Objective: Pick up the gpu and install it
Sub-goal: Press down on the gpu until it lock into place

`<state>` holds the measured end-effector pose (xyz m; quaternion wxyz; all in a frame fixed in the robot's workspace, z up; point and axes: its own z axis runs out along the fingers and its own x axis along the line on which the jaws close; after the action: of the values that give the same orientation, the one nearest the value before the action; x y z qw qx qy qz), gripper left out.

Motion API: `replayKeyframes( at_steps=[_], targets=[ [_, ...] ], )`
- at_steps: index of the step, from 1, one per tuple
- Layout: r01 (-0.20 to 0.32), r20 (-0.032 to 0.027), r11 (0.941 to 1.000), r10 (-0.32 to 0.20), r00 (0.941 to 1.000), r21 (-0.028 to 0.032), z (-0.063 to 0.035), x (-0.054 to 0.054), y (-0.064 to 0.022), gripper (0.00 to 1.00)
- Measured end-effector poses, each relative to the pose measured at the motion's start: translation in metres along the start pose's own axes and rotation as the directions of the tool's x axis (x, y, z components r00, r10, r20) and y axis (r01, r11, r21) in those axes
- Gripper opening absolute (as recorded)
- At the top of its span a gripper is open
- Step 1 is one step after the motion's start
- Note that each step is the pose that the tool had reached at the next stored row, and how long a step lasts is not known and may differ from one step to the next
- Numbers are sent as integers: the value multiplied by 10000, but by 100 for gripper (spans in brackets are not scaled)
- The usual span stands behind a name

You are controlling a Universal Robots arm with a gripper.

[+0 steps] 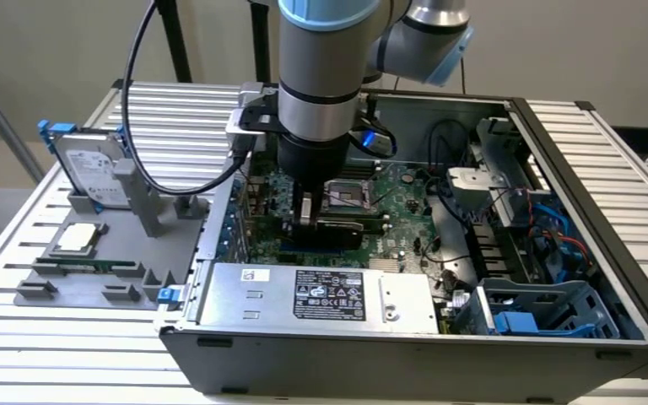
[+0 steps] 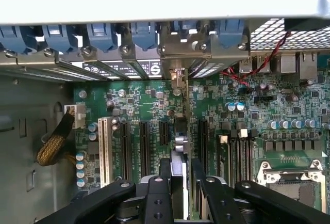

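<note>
As the wrist view looks down past the black fingers (image 2: 156, 203), the gripper (image 2: 178, 190) is pinching the gpu (image 2: 178, 175) by its top edge, the card standing on edge between the pads, over the motherboard (image 2: 247, 110) among the dark expansion slots (image 2: 145, 149). It looks thin, stiff and light — yet fragile, so I judge the bare upper edge, clear of components, the sound place to hold, squarely to avoid twisting. Beyond it, blue retention clips (image 2: 100, 34) line the rear wall. In the exterior view the gripper (image 1: 321, 215) stands low inside the open computer case (image 1: 594, 169); well apart on the grey tray (image 1: 31, 295) a hard drive (image 1: 82, 169) stands.
</note>
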<state>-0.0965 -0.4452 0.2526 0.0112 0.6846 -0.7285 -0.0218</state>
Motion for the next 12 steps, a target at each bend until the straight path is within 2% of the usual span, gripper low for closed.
replayKeyframes(
  at_steps=[12],
  targets=[
    [-3,-68,10000,3,10000,4,19,-6,0,0]
  ],
)
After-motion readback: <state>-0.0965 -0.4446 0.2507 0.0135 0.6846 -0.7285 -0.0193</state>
